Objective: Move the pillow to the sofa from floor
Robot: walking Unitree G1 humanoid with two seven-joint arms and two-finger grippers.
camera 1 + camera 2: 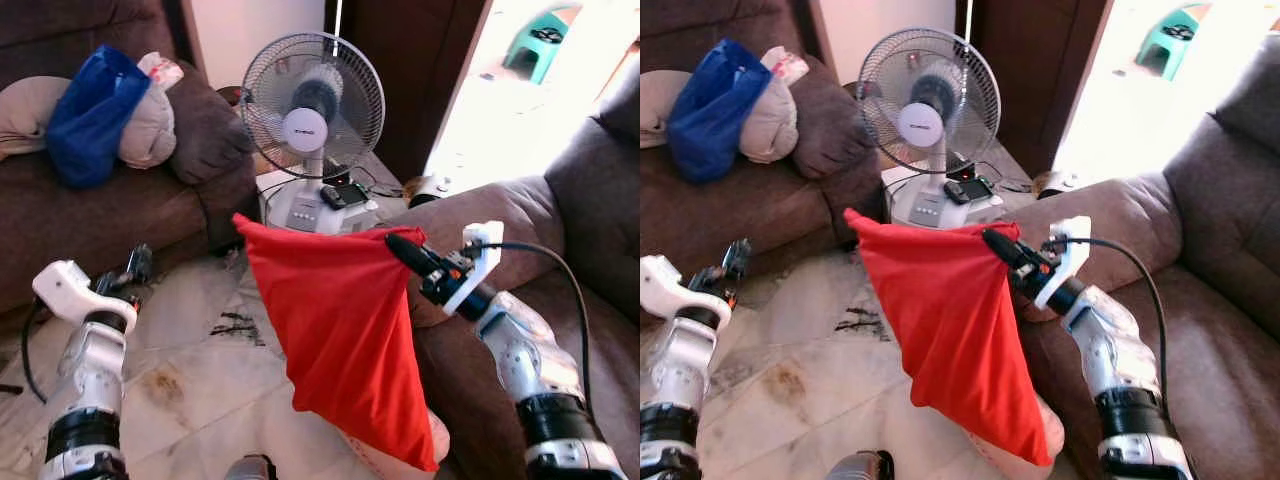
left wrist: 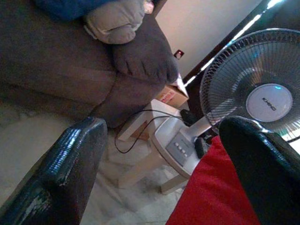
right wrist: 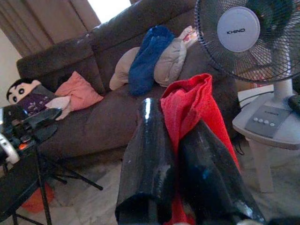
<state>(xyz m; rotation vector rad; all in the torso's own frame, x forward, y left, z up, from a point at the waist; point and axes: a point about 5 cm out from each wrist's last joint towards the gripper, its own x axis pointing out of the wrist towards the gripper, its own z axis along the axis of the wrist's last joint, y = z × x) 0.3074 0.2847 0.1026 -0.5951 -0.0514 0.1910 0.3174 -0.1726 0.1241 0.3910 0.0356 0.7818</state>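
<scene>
Pillow (image 1: pixel 345 340) foot (sofa (image 1: pixel 560 300) arm) visible

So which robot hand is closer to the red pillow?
The right. The right end effector is shut on the red pillow's top corner, holding it up off the floor. The left end effector is open, off to the pillow's left side, not touching it.

Each arm is a silver metallic segmented tube with a black ribbed band near the lower joint. A white plastic wrist bracket tops each forearm. A black cable loops from the right bracket. Each gripper carries two long glossy black fingers (image 3: pixel 150 164).
</scene>
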